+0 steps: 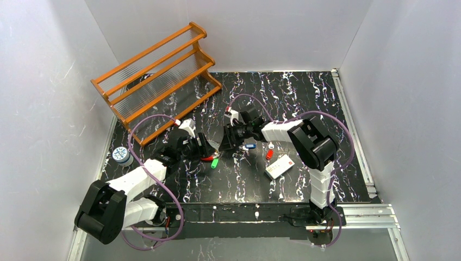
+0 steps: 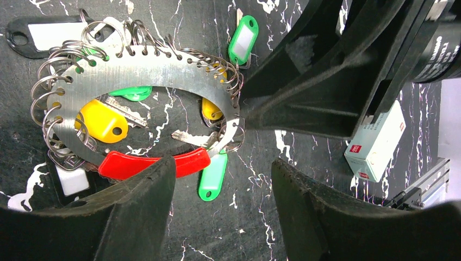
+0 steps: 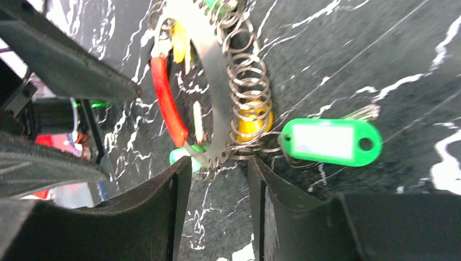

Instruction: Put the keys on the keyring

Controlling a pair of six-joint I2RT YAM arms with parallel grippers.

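- The left gripper (image 2: 223, 198) hangs over the near side of the keyring (image 2: 147, 70). Its fingers are spread wide and grasp nothing, and the ring's red bar (image 2: 152, 162) lies just at one fingertip.
- The keyring is a flat metal crescent strung with many small wire loops and a few coloured tags. It lies flat on the table (image 1: 304, 98) between the two grippers, and its long axis seems to run from one gripper towards the other.
- The crescent's free end points straight into the mouth of the right gripper (image 3: 217, 187). The fingers stand partly apart on either side of that end, and it cannot be told whether they pinch it.
- The loose keys (image 1: 250, 145), blue, white and red, lie to the right of that gripper, apart from the ring. The right arm is nearer, so it looks better placed to fetch one.
- A white card (image 1: 279, 166) lies just on the near side of them.
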